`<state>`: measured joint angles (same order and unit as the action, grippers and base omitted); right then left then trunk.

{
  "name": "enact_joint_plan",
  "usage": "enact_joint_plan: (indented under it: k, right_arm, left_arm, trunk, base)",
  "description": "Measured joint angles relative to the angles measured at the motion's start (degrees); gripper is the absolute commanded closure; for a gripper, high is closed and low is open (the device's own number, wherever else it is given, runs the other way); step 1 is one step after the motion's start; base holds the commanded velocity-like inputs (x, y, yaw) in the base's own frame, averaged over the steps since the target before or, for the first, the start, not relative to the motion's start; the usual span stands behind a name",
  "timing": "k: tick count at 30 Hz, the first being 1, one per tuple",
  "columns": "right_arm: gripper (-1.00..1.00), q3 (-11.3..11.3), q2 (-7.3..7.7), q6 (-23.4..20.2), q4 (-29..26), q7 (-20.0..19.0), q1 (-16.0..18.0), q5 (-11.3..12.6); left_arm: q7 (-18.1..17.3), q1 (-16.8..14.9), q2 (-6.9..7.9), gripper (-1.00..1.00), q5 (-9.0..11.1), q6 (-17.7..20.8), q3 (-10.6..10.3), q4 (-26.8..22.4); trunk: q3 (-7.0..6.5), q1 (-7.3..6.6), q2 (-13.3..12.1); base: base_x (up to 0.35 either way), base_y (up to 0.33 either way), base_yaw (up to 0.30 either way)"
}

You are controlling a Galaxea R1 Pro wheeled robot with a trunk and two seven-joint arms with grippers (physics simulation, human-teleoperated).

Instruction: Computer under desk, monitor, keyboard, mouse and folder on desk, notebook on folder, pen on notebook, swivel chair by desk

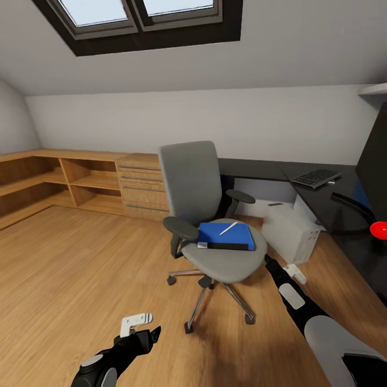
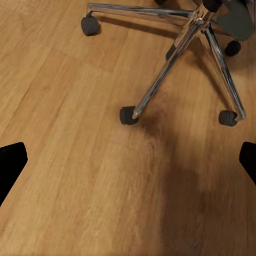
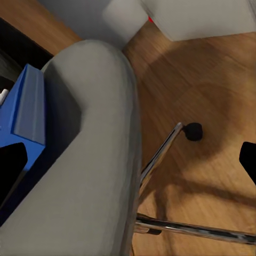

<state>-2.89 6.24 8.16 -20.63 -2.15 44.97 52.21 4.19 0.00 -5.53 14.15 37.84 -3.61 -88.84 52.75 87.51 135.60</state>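
Bedroom: sloping pale walls, dark-framed skylight (image 1: 141,16) overhead, plank floor (image 1: 80,269).

Desk (image 1: 322,207): long black top, beyond and to the side of the swivel chair.

Wooden shelving (image 1: 59,183) with drawer chest: along the wall on the chair's other side.

Swivel chair (image 1: 193,188): grey, mid-floor, well apart from the desk edge; chrome star base on casters.

Monitor (image 1: 373,161): on the desk (cut by the frame edge).

Computer (image 1: 290,232): pale tower on the floor between chair and desk, partly under the top.

Keyboard (image 1: 316,178): on the desk, beyond the monitor.

Folder (image 1: 226,235): blue, flat on the chair seat, a black edge (possibly the notebook) along its near side.

Pen (image 1: 228,228): white, lying on the folder.

Left gripper (image 1: 141,322): low over the floor before the chair base, jaws apart, empty.

Right gripper (image 1: 267,262): just beside the seat's rim, jaws spread, holding nothing.
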Motion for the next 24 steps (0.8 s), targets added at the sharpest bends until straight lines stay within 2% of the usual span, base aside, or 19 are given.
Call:
enact_joint_plan:
  k: [2,21,24]
  right_arm:
    - [-1.0,0.0,0.0,0.0,0.0,0.0,0.0,0.0]
    - [-1.0,0.0,0.03,-0.1,0.0,0.0,0.0,0.0]
    - [-1.0,0.0,-0.02,-0.1,-0.1,0.0,0.0,0.0]
  left_arm:
    - [-0.1,0.0,-0.02,-1.0,0.0,0.0,0.0,-0.3]
    - [0.1,0.0,-0.26,-1.0,0.1,0.2,0.2,-1.3]
    - [0.1,0.0,-0.25,-1.0,0.1,0.2,0.2,-1.3]
  trunk:
    - [0.0,0.0,0.0]
    - [3.41,4.17,7.6]
    - [4.07,4.25,7.7]
  base:
    - [0.0,0.0,0.0]
    - [0.0,0.0,0.0]
    - [0.0,0.0,0.0]
